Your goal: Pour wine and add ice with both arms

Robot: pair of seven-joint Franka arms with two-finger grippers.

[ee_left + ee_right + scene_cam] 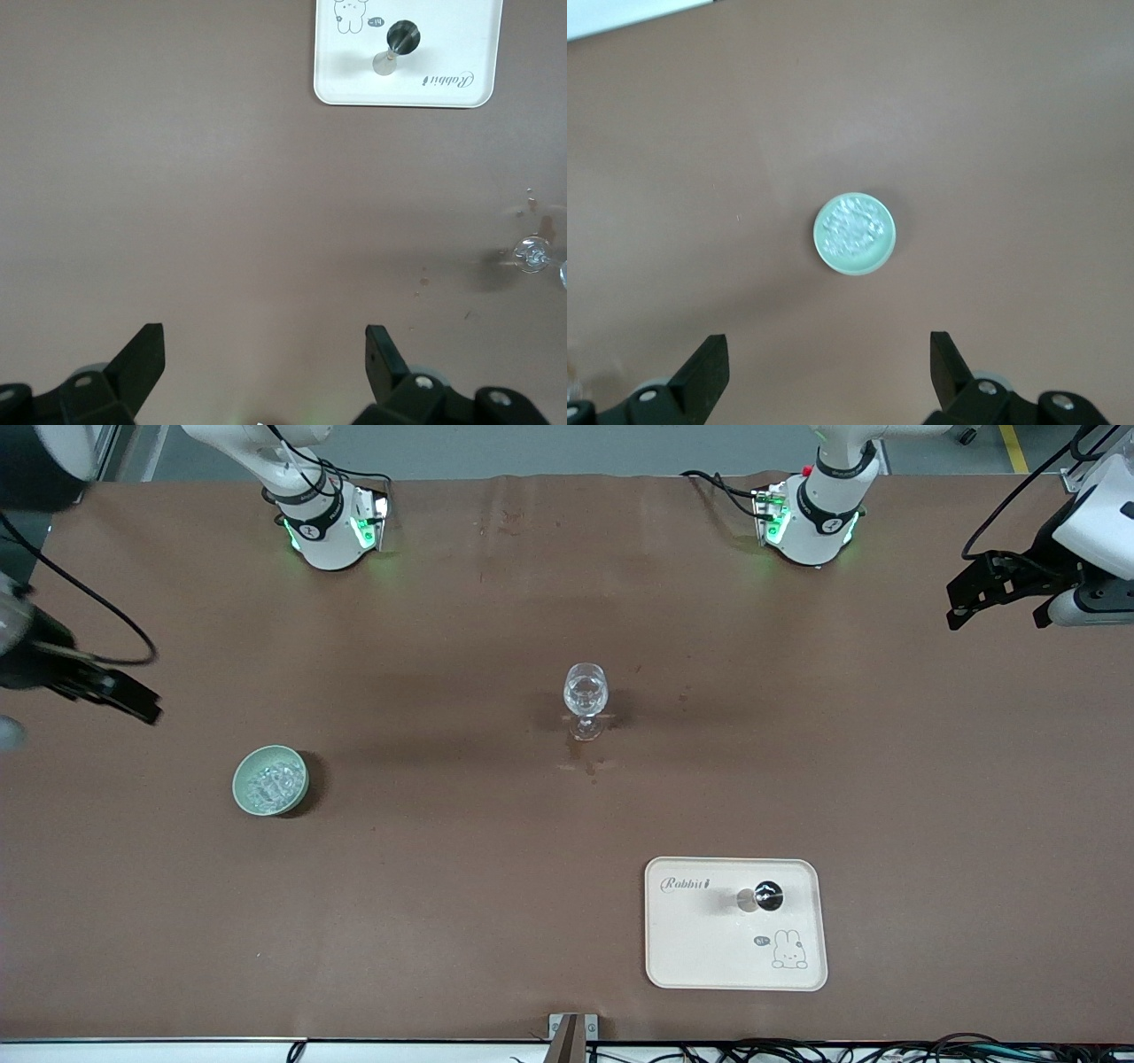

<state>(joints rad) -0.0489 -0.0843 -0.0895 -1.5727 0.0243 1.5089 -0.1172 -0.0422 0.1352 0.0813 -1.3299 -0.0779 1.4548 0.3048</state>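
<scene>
At mid-table your glass (586, 700) stands upright on its stem, clear inside; whether it holds anything, you cannot tell. Stains mark the cloth just nearer the camera.

Second, small stemmed glass: upright on the tray (700, 948), nearer the camera than the glass, toward the left arm's end. Seen from above, dark top, short stem and pale round foot; contents unknown.

Bowl (270, 779): pale green, ice in it, toward the right arm's end, well apart from the glass.

Left gripper (992, 593): up over the table's edge at its own end, fingers spread wide, holding nothing. Right gripper (115, 695): up over the table edge near the bowl, fingers likewise apart and bare.

This layout fits both wine and ice yet to go in, or both done and arms withdrawn.

Risks for you: the glass is tall on a narrow foot, so the second glass or finger nudging the rim would tip it. Ice is slick; a loose pinch would drop it.
</scene>
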